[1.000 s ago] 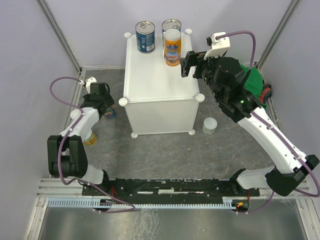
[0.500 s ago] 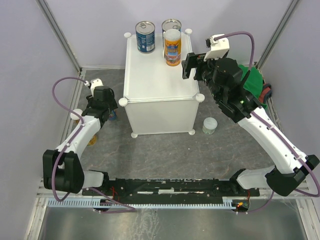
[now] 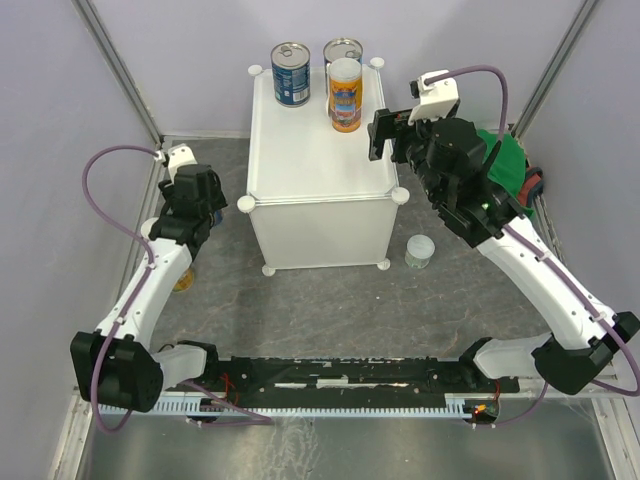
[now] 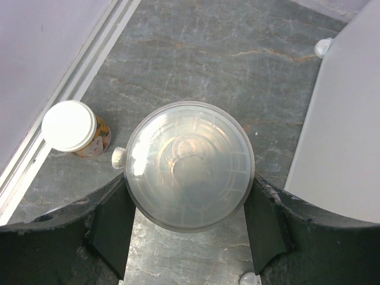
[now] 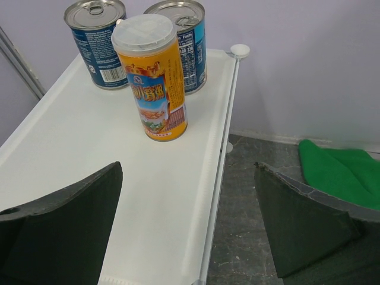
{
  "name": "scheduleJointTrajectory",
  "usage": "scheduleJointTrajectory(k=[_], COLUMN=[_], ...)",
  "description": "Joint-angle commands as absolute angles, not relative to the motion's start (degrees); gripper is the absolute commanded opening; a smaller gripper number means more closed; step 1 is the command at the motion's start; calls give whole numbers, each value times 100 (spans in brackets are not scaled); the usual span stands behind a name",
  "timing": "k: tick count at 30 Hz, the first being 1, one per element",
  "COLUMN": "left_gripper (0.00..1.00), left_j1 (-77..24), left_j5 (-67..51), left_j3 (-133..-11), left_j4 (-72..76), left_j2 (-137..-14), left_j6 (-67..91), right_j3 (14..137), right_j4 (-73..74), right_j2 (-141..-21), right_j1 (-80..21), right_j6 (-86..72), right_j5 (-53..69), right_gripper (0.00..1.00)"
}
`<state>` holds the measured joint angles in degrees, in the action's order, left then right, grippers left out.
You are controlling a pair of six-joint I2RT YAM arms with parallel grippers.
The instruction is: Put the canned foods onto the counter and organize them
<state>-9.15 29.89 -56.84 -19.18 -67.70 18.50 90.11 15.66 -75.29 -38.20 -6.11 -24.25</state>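
The white counter [image 3: 318, 165] carries two blue-labelled cans [image 3: 291, 73] [image 3: 343, 48] and an orange-labelled can [image 3: 345, 95] at its far edge. In the right wrist view the orange can [image 5: 152, 77] stands in front of the blue cans [image 5: 98, 43] [image 5: 185, 40]. My right gripper [image 3: 384, 134] [image 5: 189, 237] is open and empty over the counter's right edge. My left gripper [image 3: 208, 212] [image 4: 189, 199] is shut on a can with a translucent white lid [image 4: 190, 164], held above the floor left of the counter [image 4: 347, 119].
A white-lidded, orange-labelled can [image 4: 74, 127] stands on the grey floor by the left wall, under my left arm [image 3: 183, 279]. A pale green can [image 3: 420, 250] stands at the counter's front right foot. A green cloth [image 3: 508, 160] [image 5: 341, 172] lies to the right.
My left arm has straightened, its elbow swinging toward the front, while the gripper keeps its can beside the counter. My right gripper has drawn slightly back and right from the orange can.
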Motion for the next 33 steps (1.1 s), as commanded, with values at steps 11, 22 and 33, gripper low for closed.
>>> scheduleJointTrajectory(k=[11, 22, 33], left_gripper=[20, 18, 17], left_j1=[-1118, -1272, -1569], left_j5=[3602, 3316, 3122], left_j3=[-7649, -8674, -9802], left_j4=[-1391, -1303, -1468], left_j2=[-6657, -7091, -7560], left_j6=[1277, 1187, 971], right_j3=[9240, 9511, 9846], right_j4=[1531, 1600, 1582], right_j2=[-7272, -7523, -7786], right_j1=[-3806, -3806, -3811], right_j6=[-515, -419, -199], right_j5=[-2540, -2597, -2575], right_gripper=[99, 99, 99])
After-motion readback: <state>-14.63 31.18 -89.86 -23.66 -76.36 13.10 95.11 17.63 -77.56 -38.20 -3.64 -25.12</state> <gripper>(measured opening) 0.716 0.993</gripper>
